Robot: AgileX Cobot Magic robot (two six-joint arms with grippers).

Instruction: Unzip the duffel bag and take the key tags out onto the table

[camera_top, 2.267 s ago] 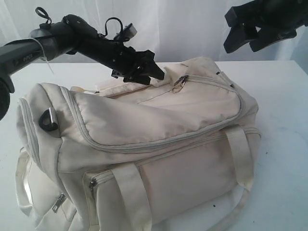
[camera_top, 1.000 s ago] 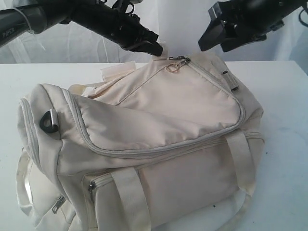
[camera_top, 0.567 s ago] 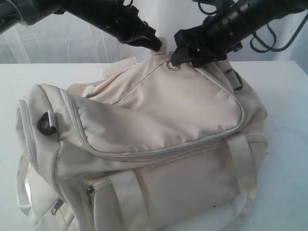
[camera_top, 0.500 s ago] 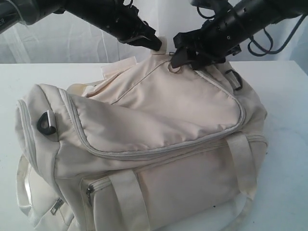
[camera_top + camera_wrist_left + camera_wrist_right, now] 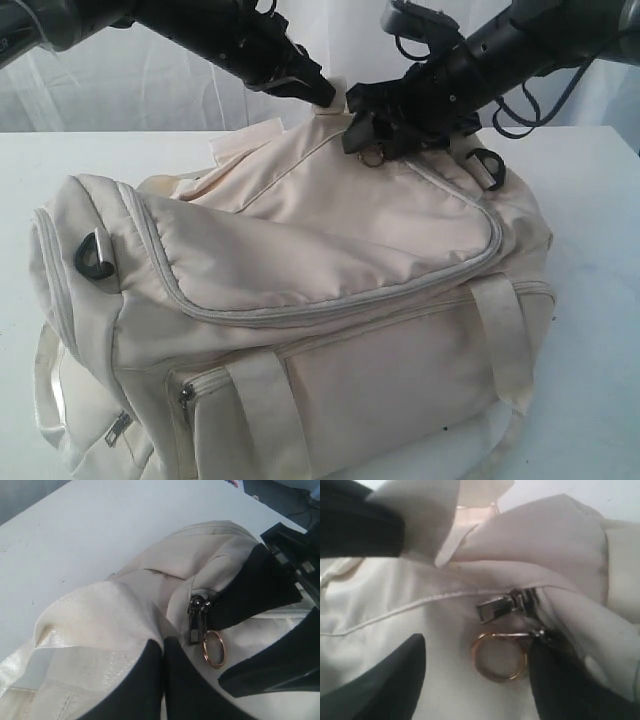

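Lies across the wide plain white table (image 5: 590, 250): large cream-white fabric duffel bag (image 5: 320, 260), grey lid zipper closed along its length. Pinches a pale cream fabric tab (image 5: 331, 101) at the bag's top with the left gripper (image 5: 325, 92), jaws pressed fully together, tab held raised. Straddles the dark metal zipper pull (image 5: 502, 607) and its small gold ring (image 5: 498, 656) with the right gripper (image 5: 477, 672), jaws wide apart, one finger on either side, clamped on nothing.
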